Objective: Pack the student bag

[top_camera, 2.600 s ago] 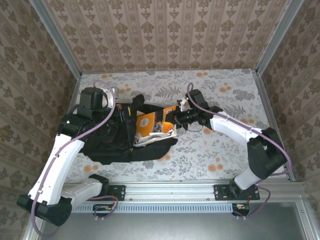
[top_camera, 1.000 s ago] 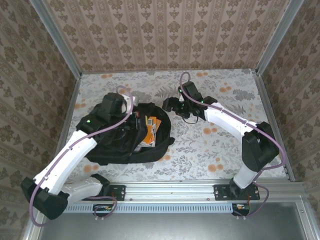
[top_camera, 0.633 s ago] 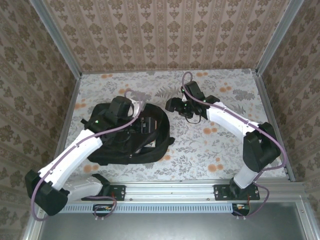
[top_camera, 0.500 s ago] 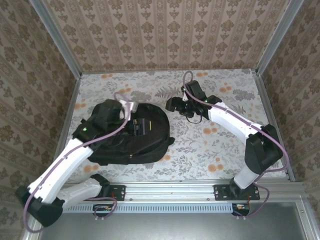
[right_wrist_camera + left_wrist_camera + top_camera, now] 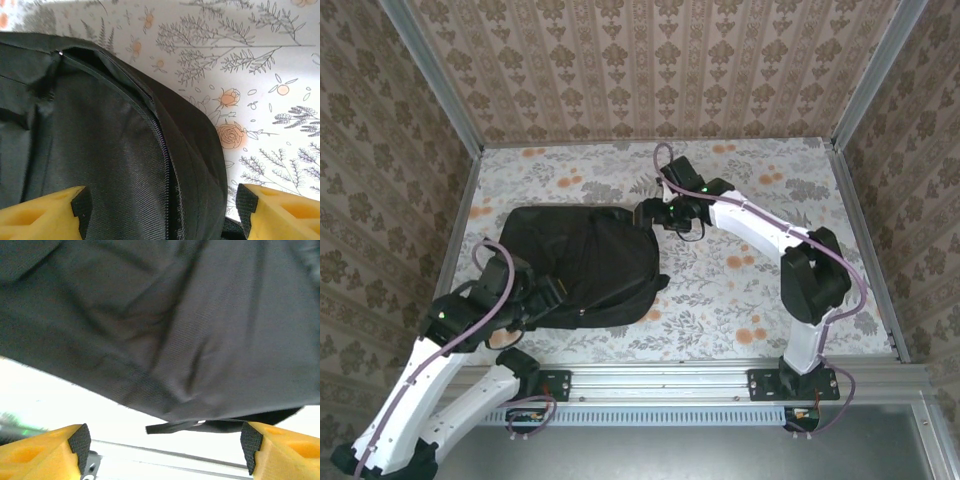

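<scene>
**Black bag lies flat, both pincers let go**

The student bag [image 5: 590,262] lies flat on the flowery table [image 5: 750,290], on its left half. Its round top points to the right.

The left gripper [image 5: 165,445] is by the bag's near left edge. Its yellow fingers are wide apart and hold nothing. A thin black strap [image 5: 172,427] pokes out from under the bag just past them.

The right gripper [image 5: 648,210] is at the bag's far right corner. It is spread wide too, above the zipper [image 5: 165,165], and grips nothing.
</scene>
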Controlling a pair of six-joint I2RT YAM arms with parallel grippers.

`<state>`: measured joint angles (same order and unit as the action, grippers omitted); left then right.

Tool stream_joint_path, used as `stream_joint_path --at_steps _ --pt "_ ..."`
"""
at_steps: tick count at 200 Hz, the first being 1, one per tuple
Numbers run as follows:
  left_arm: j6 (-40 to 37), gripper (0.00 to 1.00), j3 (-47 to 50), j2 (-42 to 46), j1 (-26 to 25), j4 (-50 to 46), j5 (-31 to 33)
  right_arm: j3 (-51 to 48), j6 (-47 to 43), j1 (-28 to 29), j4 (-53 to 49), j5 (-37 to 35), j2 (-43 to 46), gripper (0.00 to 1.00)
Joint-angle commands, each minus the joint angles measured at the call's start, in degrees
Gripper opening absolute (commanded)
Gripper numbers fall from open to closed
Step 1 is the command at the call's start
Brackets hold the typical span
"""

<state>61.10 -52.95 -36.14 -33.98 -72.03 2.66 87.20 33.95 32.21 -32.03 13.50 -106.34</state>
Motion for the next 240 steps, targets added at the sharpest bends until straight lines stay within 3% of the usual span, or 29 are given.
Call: stream_joint_path --at_steps 1,60,105,139,182,210,222,240 --pt "9.05 0.83 3.55 0.36 0.40 -9.31 2.02 2.65 -2.72 0.59 -3.54 0.31 -2.39 0.77" --pt "9.99 0.83 12.18 1.90 1.59 0.95 0.28 4.84 -3.72 0.93 -4.27 -2.60 -5.81 0.49" --pt "4.33 0.83 12.52 -2.90 3.58 8.66 0.13 3.62 -3.82 0.00 -4.96 -8.86 -5.76 0.11" --pt "-1.03 0.83 12.22 -8.07 6.36 15.91 -2.78 -4.33 -1.19 -2.24 -0.85 -11.75 0.78 0.00" --pt "-5.39 0.82 10.13 -12.54 6.61 22.77 -6.32 -10.17 0.06 -6.35 0.74 -11.48 6.96 0.01" --pt "-5.82 0.81 10.50 -12.98 6.69 26.00 -7.57 -9.98 -0.48 -6.91 -0.19 -9.56 8.85 0.44" --pt "-6.04 0.80 10.43 -12.98 6.68 26.39 -7.42 -9.57 -0.41 -6.25 -1.02 -10.66 10.66 0.51" --pt "-6.45 0.78 10.40 -12.38 6.82 26.65 -7.36 -8.89 -1.12 -4.43 -2.00 -11.99 14.38 0.52"
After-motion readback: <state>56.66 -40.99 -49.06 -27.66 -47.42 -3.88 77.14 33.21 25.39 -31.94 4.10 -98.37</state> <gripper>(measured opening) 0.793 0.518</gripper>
